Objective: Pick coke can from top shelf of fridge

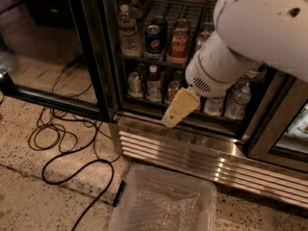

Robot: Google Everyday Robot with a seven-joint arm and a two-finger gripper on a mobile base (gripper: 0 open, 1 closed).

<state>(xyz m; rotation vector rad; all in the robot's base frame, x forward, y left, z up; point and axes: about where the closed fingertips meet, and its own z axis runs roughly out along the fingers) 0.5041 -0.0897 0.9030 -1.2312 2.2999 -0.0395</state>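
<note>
**A:** Where's the pale yellow two-finger gripper [172,119] sitting?

**B:** It hangs off the fat white robot arm [250,32], angled down-left in front of the open stainless-steel drinks fridge [192,154], level with the lowest row of bottles. Honestly can't tell how far open it is or whether it's got anything.

**A:** And the small red coke can with white lettering [178,44]?

**B:** Straight above the gripper, well apart from it, upright on a wire-grid rack [183,13]. The blue Pepsi can [153,38] is just left of it. A clear plastic bin [163,203] sits below the gripper, with black floor cables [72,148] off to its lower left.
</note>
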